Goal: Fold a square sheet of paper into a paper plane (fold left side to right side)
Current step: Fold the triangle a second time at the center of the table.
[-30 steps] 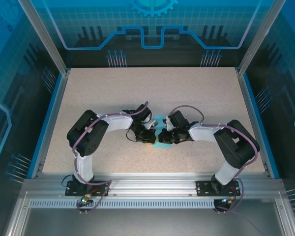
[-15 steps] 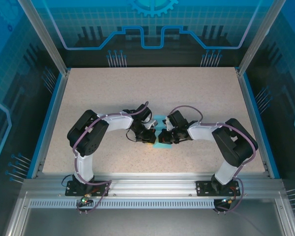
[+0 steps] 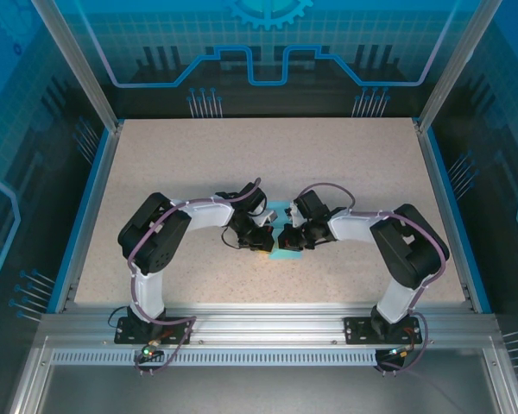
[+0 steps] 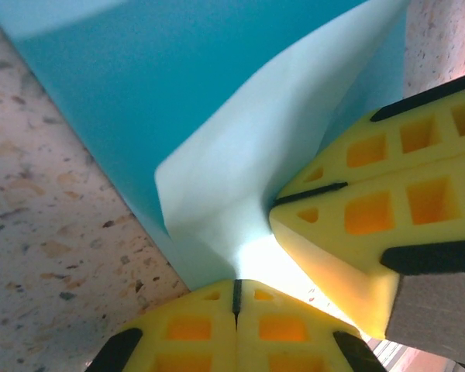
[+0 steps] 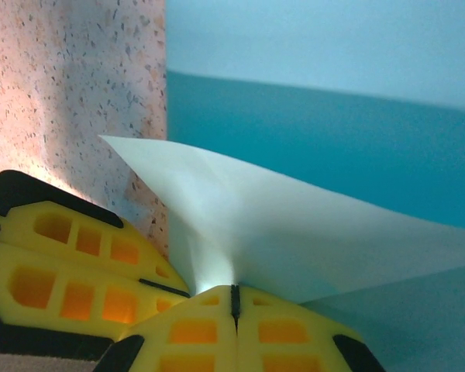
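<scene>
Blue paper: the square sheet of paper (image 3: 283, 253) lies mid-table, an edge lifted. Your left gripper (image 4: 236, 285) and right gripper (image 5: 234, 290) both pinch it, fully closed. You seem mid-fold; next, carry it toward three o'clock, then press.

The left arm (image 3: 155, 235) and the right arm (image 3: 410, 250) look alike: bulky glossy black joint housings joined by smooth white shell links. Along each runs a thin purplish-grey cable (image 3: 136, 280), which leads down to a flat black base plate (image 3: 151, 326). The left hand (image 4: 236, 288) and the right hand (image 5: 235, 296) carry bright yellow moulded fingers (image 4: 201, 333). These are patterned with rows of square, orange-glowing recesses and edged with black trim.
</scene>
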Available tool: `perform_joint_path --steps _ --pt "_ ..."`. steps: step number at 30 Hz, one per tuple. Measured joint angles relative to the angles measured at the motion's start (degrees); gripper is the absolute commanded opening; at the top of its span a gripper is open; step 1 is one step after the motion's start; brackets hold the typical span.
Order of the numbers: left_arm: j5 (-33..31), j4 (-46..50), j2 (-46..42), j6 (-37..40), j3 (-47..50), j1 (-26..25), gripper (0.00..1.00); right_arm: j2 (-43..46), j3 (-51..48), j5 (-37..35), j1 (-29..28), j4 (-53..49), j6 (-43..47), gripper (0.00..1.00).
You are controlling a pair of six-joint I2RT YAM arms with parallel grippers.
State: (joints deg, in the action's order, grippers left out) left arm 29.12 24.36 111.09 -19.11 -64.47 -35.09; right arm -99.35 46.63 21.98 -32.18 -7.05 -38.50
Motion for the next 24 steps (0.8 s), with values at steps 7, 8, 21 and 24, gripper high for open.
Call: perform_joint_path --steps 7,8,21,24 --pt "-0.15 -0.02 0.00 0.00 0.00 0.00 0.00 -0.15 0.02 0.81 1.75 -0.17 0.85 0.03" --pt "-0.15 -0.02 0.00 0.00 0.00 0.00 0.00 -0.20 0.09 0.90 1.99 -0.26 0.96 0.03" --pt "-0.15 -0.24 0.09 0.00 0.00 0.00 0.00 -1.18 1.60 2.14 5.86 -2.43 3.50 0.03" --pt "-0.15 -0.24 0.09 0.00 0.00 0.00 0.00 -1.18 1.90 1.88 7.08 -3.08 4.24 0.03"
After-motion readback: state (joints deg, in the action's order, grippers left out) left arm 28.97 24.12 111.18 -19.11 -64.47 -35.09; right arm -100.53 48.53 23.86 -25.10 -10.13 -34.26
